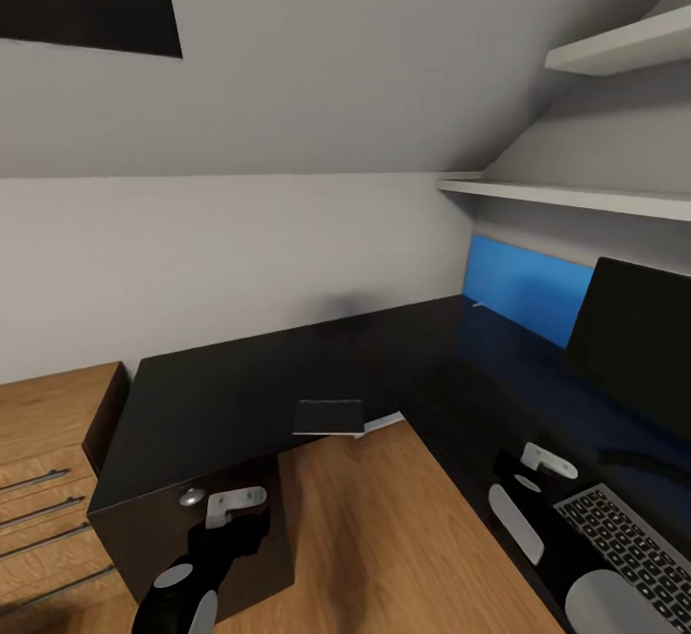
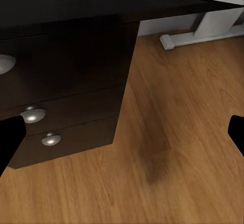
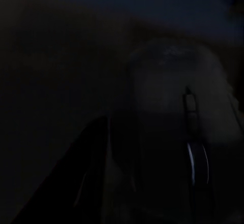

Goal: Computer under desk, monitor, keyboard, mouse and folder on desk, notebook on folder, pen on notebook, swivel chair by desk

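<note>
Black gloss on the tabletop (image 1: 240, 385) makes the right wrist view nearly unreadable, and that is the main hazard. The mouse (image 3: 185, 127) shows there as a dim rounded shape very close to the camera. I cannot tell whether the right end effector (image 1: 526, 485) is open, closed or holding the mouse.

In the head view this end effector hangs low over the tabletop, just beside the far end of the keyboard (image 1: 629, 538), with the monitor (image 1: 638, 346) upright behind it. A grasp or release judged blind could clip the keyboard frame and skew it. It could also let the mouse slide on the slick surface toward the edge.

The left end effector (image 2: 123, 135) has its fingers spread wide and holds nothing. It hovers over the wooden floor (image 2: 178, 148), close to the drawer unit (image 2: 71, 82) and its silver knobs (image 2: 33, 115). Any turn of the base could knock it into that front.

A dark notebook (image 1: 328, 416) juts past the inner tabletop edge, so a brush from either arm could tip it off. A blue panel (image 1: 528, 289), probably the folder, seems to stand against the wall behind the monitor. Reaching for it risks pushing the screen over.
</note>
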You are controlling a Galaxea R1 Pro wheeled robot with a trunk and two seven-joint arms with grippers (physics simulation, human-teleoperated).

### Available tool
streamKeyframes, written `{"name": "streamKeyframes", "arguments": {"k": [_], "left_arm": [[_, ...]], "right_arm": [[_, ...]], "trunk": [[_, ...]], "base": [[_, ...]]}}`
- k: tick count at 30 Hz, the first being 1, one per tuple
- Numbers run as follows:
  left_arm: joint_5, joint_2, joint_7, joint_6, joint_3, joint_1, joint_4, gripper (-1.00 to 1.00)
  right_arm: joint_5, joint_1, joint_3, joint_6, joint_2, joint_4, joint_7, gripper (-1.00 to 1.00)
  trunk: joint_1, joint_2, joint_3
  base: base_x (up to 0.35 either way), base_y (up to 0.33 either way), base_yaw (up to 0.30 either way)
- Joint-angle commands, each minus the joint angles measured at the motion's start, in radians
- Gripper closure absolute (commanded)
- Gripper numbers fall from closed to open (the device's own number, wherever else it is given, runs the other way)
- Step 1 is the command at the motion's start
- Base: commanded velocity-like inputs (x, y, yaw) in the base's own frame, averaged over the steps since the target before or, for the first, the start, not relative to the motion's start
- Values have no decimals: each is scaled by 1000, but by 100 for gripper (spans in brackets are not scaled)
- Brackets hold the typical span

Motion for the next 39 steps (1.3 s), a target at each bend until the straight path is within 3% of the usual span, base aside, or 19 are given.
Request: {"name": "streamKeyframes", "arguments": {"k": [1,7,9,13,24,30,39], "left_arm": [[11,0,9,4,-1,-1,-1,-100],[11,0,8,1,-1,-1,-1,-100],[12,0,8,3,-1,-1,-1,-100],[12,0,8,4,-1,-1,-1,-100],[18,-5,8,4,-1,-1,-12,-100],[20,-6,9,3,-1,-1,-12,-100],[20,-6,9,2,-1,-1,-12,-100]], "right_arm": [[-6,-2,6,0,-2,8,-5,100],[4,-50,6,-52,-5,141,8,100],[43,-85,7,-86,-5,229,50,100],[81,-111,7,-103,-5,292,84,100],[81,-119,6,-98,-21,308,88,100],[79,-119,6,-105,-19,304,88,100],[79,-119,8,-230,-17,297,85,100]], "trunk": [[0,-1,-1],[0,-1,-1],[0,-1,-1],[0,-1,-1],[0,-1,-1],[23,-43,-20],[58,-106,-48]], "base": [[40,0,0],[194,-38,0],[100,-18,0],[28,-5,0],[1,0,0],[0,0,0],[0,0,0]]}}
